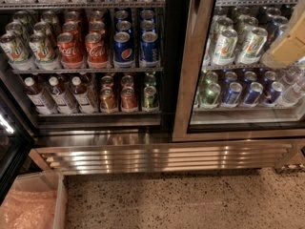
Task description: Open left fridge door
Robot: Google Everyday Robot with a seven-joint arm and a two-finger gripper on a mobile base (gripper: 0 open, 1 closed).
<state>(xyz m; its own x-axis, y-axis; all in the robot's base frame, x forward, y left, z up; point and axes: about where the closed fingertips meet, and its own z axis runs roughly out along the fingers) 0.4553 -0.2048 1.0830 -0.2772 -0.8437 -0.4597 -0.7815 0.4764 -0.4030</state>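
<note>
Speckled floor [190,202] below steel grille [162,157]; left fridge door [12,147] swung open; gripper [290,49] far right, grip unclear.

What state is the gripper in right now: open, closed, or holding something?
Gripper: at the right edge of the view, in front of the right fridge door; its state cannot be told.

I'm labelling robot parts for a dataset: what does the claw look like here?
Only the claw shows, at the picture's right edge: a pale tan, flat-sided, blocky shape. No cables or markings can be made out, and no arm segment is in view.
</note>
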